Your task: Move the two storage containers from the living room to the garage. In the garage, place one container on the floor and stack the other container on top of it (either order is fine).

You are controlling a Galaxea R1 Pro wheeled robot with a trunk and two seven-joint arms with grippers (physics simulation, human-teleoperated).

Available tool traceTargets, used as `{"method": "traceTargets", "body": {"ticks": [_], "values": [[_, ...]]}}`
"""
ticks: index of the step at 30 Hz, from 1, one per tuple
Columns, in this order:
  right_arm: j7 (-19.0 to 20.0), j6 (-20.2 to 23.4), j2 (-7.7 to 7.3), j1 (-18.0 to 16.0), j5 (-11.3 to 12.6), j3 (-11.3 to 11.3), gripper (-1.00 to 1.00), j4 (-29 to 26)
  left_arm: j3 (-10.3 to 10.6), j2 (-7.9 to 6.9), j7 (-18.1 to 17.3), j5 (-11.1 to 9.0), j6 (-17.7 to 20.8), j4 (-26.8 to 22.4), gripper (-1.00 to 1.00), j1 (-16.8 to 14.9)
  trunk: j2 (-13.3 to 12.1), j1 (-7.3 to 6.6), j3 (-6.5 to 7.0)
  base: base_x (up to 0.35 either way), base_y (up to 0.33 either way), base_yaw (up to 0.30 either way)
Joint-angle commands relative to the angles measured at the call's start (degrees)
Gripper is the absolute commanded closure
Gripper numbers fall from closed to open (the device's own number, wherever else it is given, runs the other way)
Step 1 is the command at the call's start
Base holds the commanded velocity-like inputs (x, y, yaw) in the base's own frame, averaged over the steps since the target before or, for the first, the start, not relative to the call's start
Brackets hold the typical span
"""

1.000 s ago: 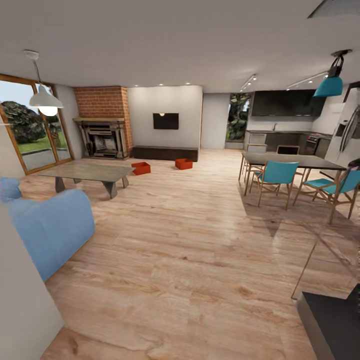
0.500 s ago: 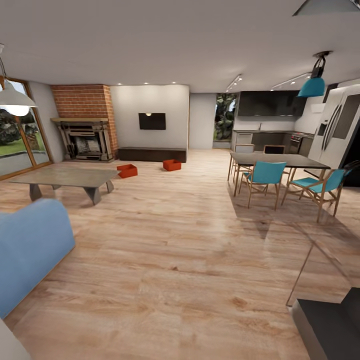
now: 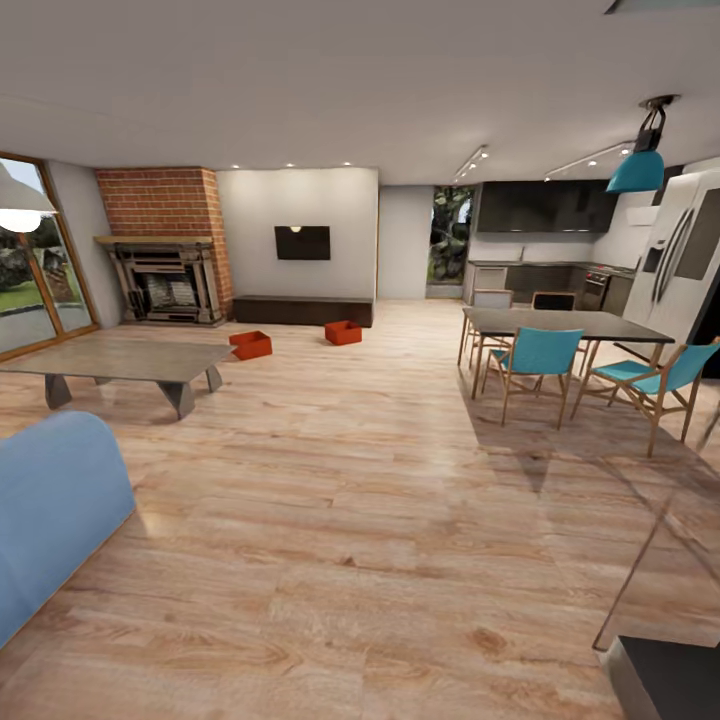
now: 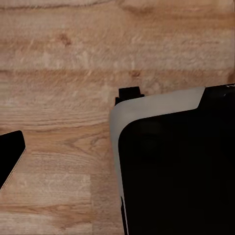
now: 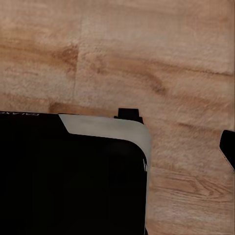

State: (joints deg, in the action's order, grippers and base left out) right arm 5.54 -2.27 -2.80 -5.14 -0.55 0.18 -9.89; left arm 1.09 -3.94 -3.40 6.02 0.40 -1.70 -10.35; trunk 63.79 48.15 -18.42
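The living room has a long wood floor (image 3: pixel 380 520), and the two storage containers (image 3: pixel 250 345) (image 3: pixel 343 332) sit far off by the dark cabinet (image 3: pixel 300 309), so the robot could bump the low table (image 3: pixel 115 362) driving over, and I cannot tell if its fingers are spread.

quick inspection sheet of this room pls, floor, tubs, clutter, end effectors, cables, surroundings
surface: light wood-plank floor, bare between robot and tubs
job's things: two orange-red tubs, left tub and right tub, apart on the floor before the dark cabinet
clutter: low table, blue sofa, dining table with teal chairs
end effectors: state cannot be told; wrist views show floor and dark robot body
cables: nothing seen
surroundings: brick fireplace, wall TV, kitchen behind
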Motion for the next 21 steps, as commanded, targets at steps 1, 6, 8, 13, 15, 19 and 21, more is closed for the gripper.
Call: {"method": "traceTargets", "body": {"ticks": [1, 6, 8, 13, 15, 19, 21], "values": [[0.2, -0.2, -0.02, 0.0, -0.1, 0.0, -1.00, 0.0, 0.1, -0.02, -0.1, 0.6, 0.0, -0.1, -1.00, 0.0, 0.0, 0.04, -0.07, 0.346, 0.000, 0.000], [0.2, -0.2, -0.02, 0.0, -0.1, 0.0, -1.00, 0.0, 0.1, -0.02, -0.1, 0.6, 0.0, -0.1, -1.00, 0.0, 0.0, 0.04, -0.07, 0.346, 0.000, 0.000], [0.2, -0.2, -0.02, 0.0, -0.1, 0.0, -1.00, 0.0, 0.1, -0.02, -0.1, 0.6, 0.0, -0.1, -1.00, 0.0, 0.0, 0.04, -0.07, 0.346, 0.000, 0.000], [0.2, -0.2, -0.02, 0.0, -0.1, 0.0, -1.00, 0.0, 0.1, -0.02, -0.1, 0.6, 0.0, -0.1, -1.00, 0.0, 0.0, 0.04, -0.07, 0.346, 0.000, 0.000], [0.2, -0.2, -0.02, 0.0, -0.1, 0.0, -1.00, 0.0, 0.1, -0.02, -0.1, 0.6, 0.0, -0.1, -1.00, 0.0, 0.0, 0.04, -0.07, 0.346, 0.000, 0.000], [0.2, -0.2, -0.02, 0.0, -0.1, 0.0, -1.00, 0.0, 0.1, -0.02, -0.1, 0.6, 0.0, -0.1, -1.00, 0.0, 0.0, 0.04, -0.07, 0.346, 0.000, 0.000], [0.2, -0.2, -0.02, 0.0, -0.1, 0.0, -1.00, 0.0, 0.1, -0.02, -0.1, 0.6, 0.0, -0.1, -1.00, 0.0, 0.0, 0.04, -0.07, 0.346, 0.000, 0.000]]}}
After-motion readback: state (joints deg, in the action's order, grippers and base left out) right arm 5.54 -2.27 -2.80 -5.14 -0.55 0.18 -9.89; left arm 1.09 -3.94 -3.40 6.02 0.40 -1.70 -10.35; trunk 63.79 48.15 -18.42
